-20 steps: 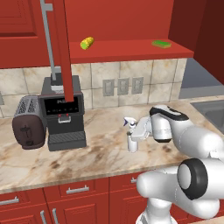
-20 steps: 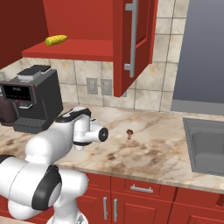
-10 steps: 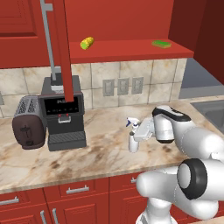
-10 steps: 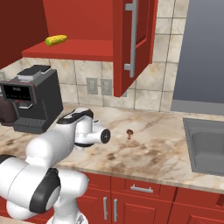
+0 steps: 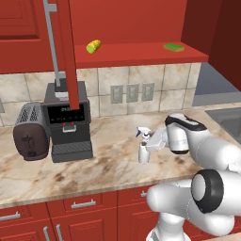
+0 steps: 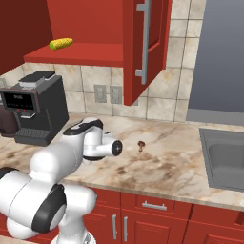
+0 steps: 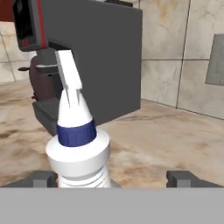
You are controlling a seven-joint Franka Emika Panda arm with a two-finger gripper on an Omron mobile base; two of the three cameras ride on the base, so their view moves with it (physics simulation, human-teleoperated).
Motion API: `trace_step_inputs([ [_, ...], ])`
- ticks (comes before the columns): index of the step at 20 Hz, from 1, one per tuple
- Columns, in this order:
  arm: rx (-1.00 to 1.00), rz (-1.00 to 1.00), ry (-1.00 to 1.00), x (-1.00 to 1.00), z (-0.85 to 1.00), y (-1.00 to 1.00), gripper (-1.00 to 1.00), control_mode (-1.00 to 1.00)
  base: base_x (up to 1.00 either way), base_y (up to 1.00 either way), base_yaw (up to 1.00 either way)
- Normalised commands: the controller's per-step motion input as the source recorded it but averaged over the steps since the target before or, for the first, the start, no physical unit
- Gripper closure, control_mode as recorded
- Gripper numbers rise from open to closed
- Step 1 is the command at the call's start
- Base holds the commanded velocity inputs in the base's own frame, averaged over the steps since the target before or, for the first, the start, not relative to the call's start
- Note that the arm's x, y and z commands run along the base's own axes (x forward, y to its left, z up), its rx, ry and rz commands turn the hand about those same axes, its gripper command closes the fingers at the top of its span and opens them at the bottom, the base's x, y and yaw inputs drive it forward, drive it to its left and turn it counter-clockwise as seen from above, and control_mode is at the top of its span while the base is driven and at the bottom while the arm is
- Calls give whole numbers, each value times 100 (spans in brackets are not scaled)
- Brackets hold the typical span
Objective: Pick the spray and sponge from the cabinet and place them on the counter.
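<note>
The spray [image 5: 143, 151], a small white bottle with a blue collar and white trigger nozzle, stands upright on the marbled counter [image 5: 108, 164] right of the coffee machine. My gripper [image 5: 151, 142] is level with it just to its right, open. In the hand view the spray [image 7: 76, 144] rises close between the two dark fingertips [image 7: 41, 178], nearer the left one, with my gripper [image 7: 113, 179] wide and not touching it. The green sponge [image 5: 173, 47] lies on the red shelf of the open cabinet [image 5: 141, 54], at its right end.
A yellow corn cob [image 5: 93, 45] lies on the same shelf. The open cabinet door [image 5: 66, 47] hangs over the coffee machine [image 5: 68, 120], with a toaster [image 5: 30, 132] to its left. A sink [image 6: 224, 157] is set in the counter at the right; a small brown thing [image 6: 141, 144] lies near the arm.
My hand has drawn back a little to the right, away from the spray. The spray stays upright on the counter.
</note>
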Motion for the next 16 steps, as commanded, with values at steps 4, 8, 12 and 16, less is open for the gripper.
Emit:
trace_step_inputs([
  [4, 0, -5, 8, 1, 1, 0, -100, -100, 0, 0, 0],
  [8, 0, -4, 6, -11, 8, -6, -100, -100, 0, 0, 0],
  [12, 0, -4, 3, -22, 8, -3, -100, -100, 0, 0, 0],
  [16, 0, -3, 2, -14, 7, -2, -100, -100, 0, 0, 0],
])
